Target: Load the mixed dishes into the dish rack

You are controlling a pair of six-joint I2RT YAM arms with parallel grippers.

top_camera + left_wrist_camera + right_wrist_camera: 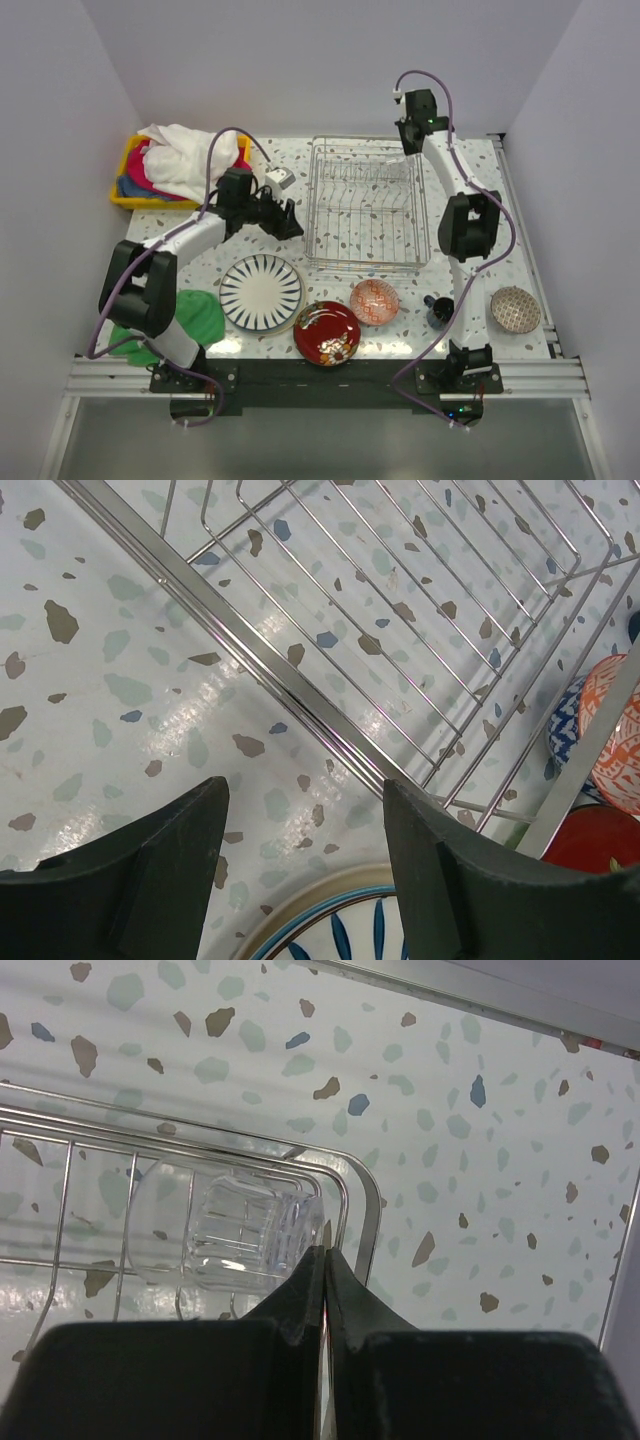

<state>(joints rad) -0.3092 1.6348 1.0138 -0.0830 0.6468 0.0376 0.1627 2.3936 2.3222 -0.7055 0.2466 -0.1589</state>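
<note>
The dish rack (365,262) (230,620) stands mid-table. A small clear glass (240,1230) lies on its side in the rack's far right corner. My right gripper (411,143) (325,1252) hovers over that corner, shut and empty, its tips just beside the glass. My left gripper (293,220) (305,790) hangs open left of the rack, above the far edge of the striped plate (261,291) (340,930), holding nothing. On the table in front of the rack are the red floral plate (327,332) (590,835), orange-red bowl (374,300) (615,730), dark blue mug (439,310) and blue-white bowl (515,308).
A yellow bin (128,190) heaped with cloths sits at the back left. A green cloth (200,315) lies near the left arm's base. A metal rail (520,215) borders the table's right side.
</note>
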